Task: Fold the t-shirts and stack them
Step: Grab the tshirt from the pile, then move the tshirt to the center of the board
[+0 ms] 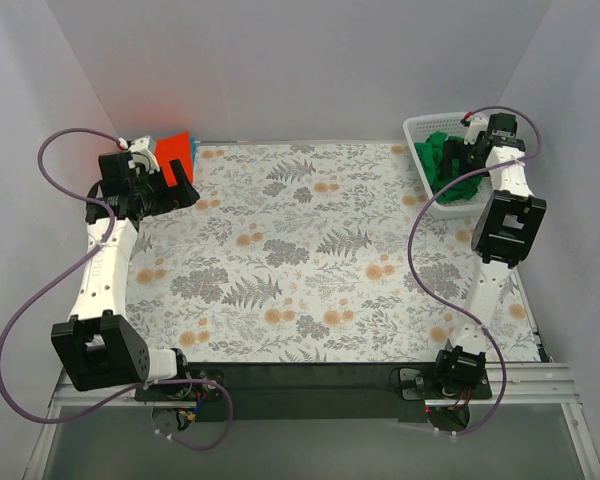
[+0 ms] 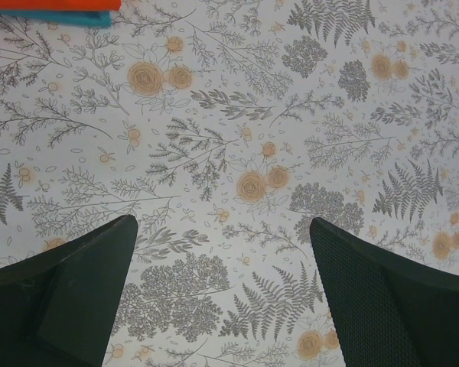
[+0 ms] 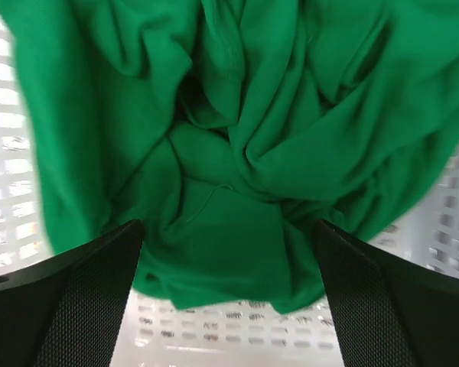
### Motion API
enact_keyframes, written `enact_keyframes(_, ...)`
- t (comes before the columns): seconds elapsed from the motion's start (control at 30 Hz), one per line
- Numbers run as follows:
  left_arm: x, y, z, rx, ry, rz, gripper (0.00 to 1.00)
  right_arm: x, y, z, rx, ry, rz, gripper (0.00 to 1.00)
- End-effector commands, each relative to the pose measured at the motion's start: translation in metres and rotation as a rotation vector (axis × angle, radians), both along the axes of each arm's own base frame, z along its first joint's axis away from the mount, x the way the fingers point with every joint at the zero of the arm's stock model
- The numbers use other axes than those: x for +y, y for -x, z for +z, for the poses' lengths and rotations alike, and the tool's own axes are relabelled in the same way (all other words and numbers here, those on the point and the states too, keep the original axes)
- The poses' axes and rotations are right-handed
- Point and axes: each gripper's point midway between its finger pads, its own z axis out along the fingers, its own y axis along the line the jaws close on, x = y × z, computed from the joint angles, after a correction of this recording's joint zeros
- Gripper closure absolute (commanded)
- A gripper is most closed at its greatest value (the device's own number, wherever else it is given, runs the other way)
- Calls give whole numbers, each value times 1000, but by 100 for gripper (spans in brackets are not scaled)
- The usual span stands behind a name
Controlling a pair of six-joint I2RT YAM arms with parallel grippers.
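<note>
A crumpled bright green t-shirt (image 1: 446, 160) lies in the white mesh basket (image 1: 418, 130) at the far right; it fills the right wrist view (image 3: 237, 153). My right gripper (image 3: 228, 298) is open just above the green cloth, holding nothing. A folded orange-red t-shirt (image 1: 173, 150) lies at the far left corner, with a blue one under it; both show as strips in the left wrist view, orange-red (image 2: 46, 4) over blue (image 2: 69, 17). My left gripper (image 2: 222, 290) is open and empty above the patterned table, beside that stack.
The floral tablecloth (image 1: 310, 250) covers the table between the arms. White walls close in the left, right and far sides. The basket wall (image 3: 229, 336) shows below the green cloth. Purple cables loop beside both arms.
</note>
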Motion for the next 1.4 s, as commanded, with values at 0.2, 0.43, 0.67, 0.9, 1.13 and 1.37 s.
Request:
enact_keyframes(0.2,0,-1,2,45,5,-1,4,-3,-6,-56,45,13,9,9)
enact_keyframes(0.43,1,-1,9,24,-8,-7,3,-1,-8,-11,-28,16,24,99)
enact_keyframes(0.67,-8,-3,19,-3,40,-24,3,17,15,161,-325,43,92,99)
enact_keyframes(0.9,-17,-6,23,-10,94,-44,3,68,75,308,-606,-40,244,99)
enact_keyframes(1.13,-18,-8,36,-35,96,-56,3,148,158,412,-787,-268,514,99)
enact_keyframes(1.37,-21,0,41,-60,88,-76,3,267,251,376,-737,-373,890,43)
